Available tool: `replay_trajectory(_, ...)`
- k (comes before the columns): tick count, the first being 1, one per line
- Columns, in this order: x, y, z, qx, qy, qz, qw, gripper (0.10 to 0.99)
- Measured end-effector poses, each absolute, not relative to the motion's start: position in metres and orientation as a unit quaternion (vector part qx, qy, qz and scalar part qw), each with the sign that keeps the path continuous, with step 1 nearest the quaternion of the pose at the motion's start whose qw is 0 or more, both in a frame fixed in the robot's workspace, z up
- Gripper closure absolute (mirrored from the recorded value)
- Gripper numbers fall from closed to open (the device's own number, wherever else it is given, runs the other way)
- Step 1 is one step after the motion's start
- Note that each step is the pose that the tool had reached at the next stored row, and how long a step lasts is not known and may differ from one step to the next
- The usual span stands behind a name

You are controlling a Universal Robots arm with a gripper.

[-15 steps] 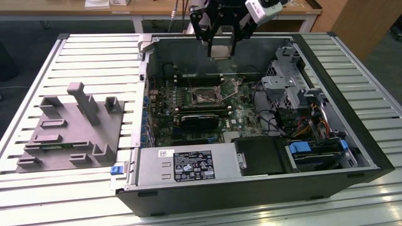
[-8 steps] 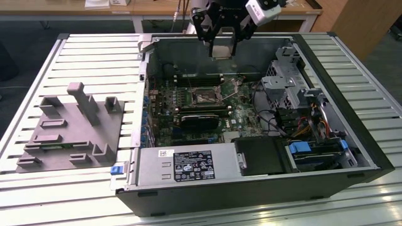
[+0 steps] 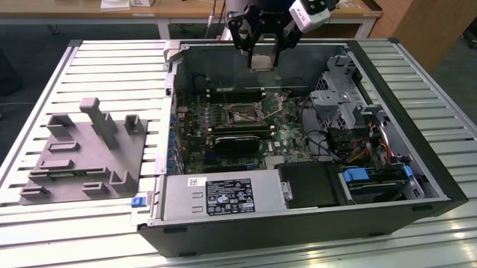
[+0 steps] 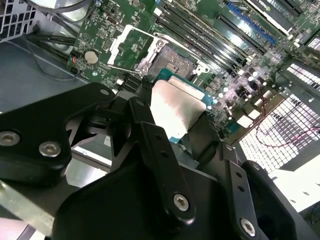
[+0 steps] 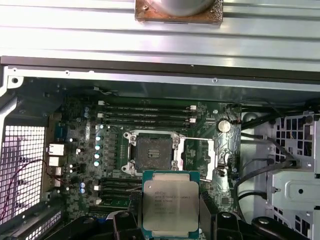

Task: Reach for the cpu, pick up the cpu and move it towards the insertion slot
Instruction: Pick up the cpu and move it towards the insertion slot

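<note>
A: What has the end effector [image 3: 262,53] got?

B: Its fingers [image 4: 160,150] are closed onto the cpu [image 5: 170,203], gripping it at opposite edges. The chip is off any surface, held in the air above the far part of the open computer case [image 3: 417,184], silver top showing in both wrist views.

A: So which step is this?

B: By my reading the pick is done and the carry is under way. The insertion slot [image 5: 152,152] lies open on the motherboard [image 3: 223,151], dark centre exposed, its frame and wire lever [image 4: 131,46] swung aside. In the first wrist view the chip sits just beside the socket, not over it.

A: What does the move call for?

B: I'd say lining the chip squarely over the socket and keeping it level while it travels.

A: Anything crowding it?

B: The memory slots [image 5: 147,114] run along two opposite sides of the socket, the raised lever on another. A black block [image 3: 238,143] sits nearer the power supply [image 3: 223,196]. The grey fixture [image 3: 82,153] rests on the table [image 3: 89,223], well apart.
</note>
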State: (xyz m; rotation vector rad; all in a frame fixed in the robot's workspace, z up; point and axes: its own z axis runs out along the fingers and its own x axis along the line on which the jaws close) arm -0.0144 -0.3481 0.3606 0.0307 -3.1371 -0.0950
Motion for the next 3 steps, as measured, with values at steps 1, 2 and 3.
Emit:
replay_trajectory(1,-0.0143,-0.3481,0.3606,0.010,-0.999,-0.030,0.001,0.545)
replay_trajectory(2,-0.0143,-0.3481,0.3606,0.010,-0.999,-0.030,0.001,0.545)
replay_trajectory(3,-0.0143,-0.3481,0.3606,0.010,-0.999,-0.030,0.001,0.545)
